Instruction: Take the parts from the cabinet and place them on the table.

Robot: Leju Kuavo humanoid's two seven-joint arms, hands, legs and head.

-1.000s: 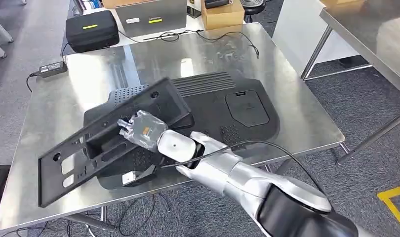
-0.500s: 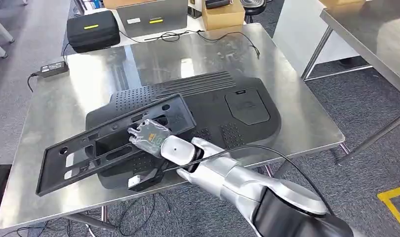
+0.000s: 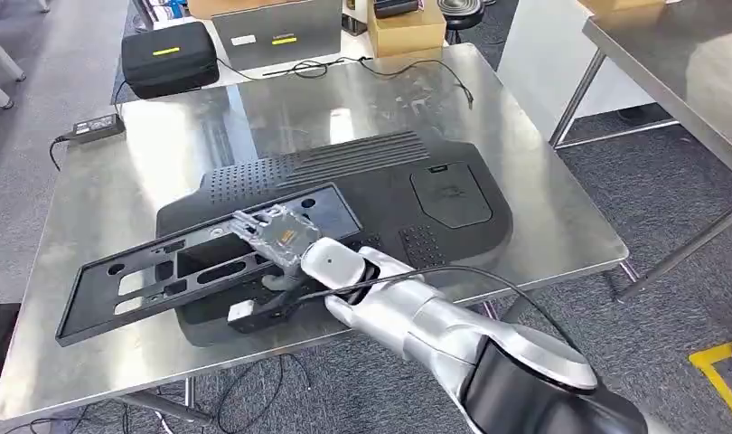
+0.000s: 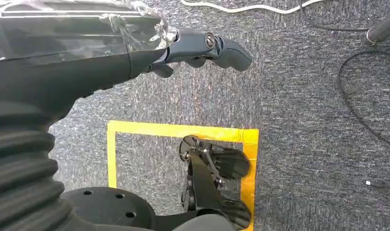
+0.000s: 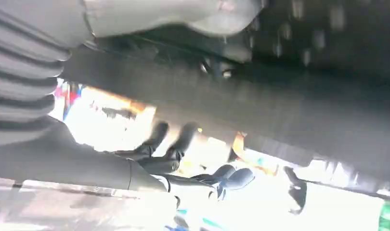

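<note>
The right hand point(image 3: 276, 237) is open at the black frame panel point(image 3: 191, 267), which rests nearly flat on the large black housing point(image 3: 389, 199) on the desk point(image 3: 543, 226). The left hand point(image 4: 202, 45) hangs unclenched, holding nothing.

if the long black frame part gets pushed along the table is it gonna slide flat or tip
The long black frame part probably pivots rather than slides flat: one end rests on the big black panel. It looks stiff and light, being thin with cutouts. The steel table looks slick.
</note>
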